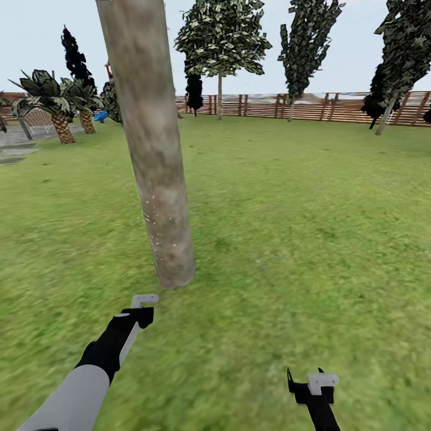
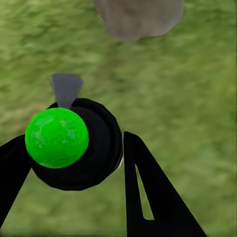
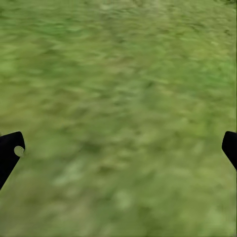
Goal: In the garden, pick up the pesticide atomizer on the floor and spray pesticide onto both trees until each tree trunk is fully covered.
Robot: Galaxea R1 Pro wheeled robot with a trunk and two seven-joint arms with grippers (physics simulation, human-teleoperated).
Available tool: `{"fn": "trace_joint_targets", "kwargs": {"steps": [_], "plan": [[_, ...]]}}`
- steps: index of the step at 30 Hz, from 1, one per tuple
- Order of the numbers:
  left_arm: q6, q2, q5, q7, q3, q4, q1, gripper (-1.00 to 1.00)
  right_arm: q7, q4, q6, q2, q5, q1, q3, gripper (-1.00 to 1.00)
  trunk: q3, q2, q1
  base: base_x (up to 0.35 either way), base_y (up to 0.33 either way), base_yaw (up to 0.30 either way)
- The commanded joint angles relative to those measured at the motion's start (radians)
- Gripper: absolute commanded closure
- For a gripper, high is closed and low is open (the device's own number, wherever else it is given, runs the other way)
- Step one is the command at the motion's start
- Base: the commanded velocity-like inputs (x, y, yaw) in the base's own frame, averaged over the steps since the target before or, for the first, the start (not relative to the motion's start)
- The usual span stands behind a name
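Note:
A thick mottled beige-grey tree trunk [image 1: 157,167] rises from the grass floor [image 1: 287,239] just ahead of me, leaning slightly. Fine white pesticide specks [image 1: 152,224] dot its lower part. My left gripper [image 1: 141,310] hangs low in front of the trunk base [image 2: 138,17], shut on the dark pesticide atomizer [image 2: 74,148]. The bottle's bright green dot [image 2: 57,137] and grey nozzle [image 2: 65,89] face the trunk. Black fingers [image 2: 148,197] flank the bottle. My right gripper [image 1: 314,386] is low on the right, open [image 3: 118,143] over bare grass.
A brown slatted fence [image 1: 311,106] closes the lawn at the back, with several thin-stemmed trees [image 1: 219,42] along it. Short palms [image 1: 60,114] and a grey paved patch [image 1: 15,146] lie at the far left. Open lawn spreads right of the trunk.

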State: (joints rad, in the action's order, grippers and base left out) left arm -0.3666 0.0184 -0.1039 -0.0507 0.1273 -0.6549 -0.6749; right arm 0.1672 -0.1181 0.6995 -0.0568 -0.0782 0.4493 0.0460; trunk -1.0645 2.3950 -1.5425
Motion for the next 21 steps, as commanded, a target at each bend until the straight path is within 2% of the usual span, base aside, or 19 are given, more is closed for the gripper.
{"fn": "trace_joint_targets", "kwargs": {"steps": [1, 21], "plan": [[0.0, 0.0, 0.0, 0.0, 0.0, 0.0, 0.0, 1.0, 0.0, 0.0, 0.0, 0.0, 0.0, 0.0, 0.0, -1.0, 0.0, 0.0, 0.0, 0.02, -0.269, 0.278], [0.0, -0.002, 0.001, 0.0, 0.003, 0.0, 0.0, 1.0, -0.002, 0.0, 0.0, 0.0, 0.0, 0.0, 0.0, -1.0, 0.0, 0.0, 0.0, 0.001, -0.271, 0.278]]}}
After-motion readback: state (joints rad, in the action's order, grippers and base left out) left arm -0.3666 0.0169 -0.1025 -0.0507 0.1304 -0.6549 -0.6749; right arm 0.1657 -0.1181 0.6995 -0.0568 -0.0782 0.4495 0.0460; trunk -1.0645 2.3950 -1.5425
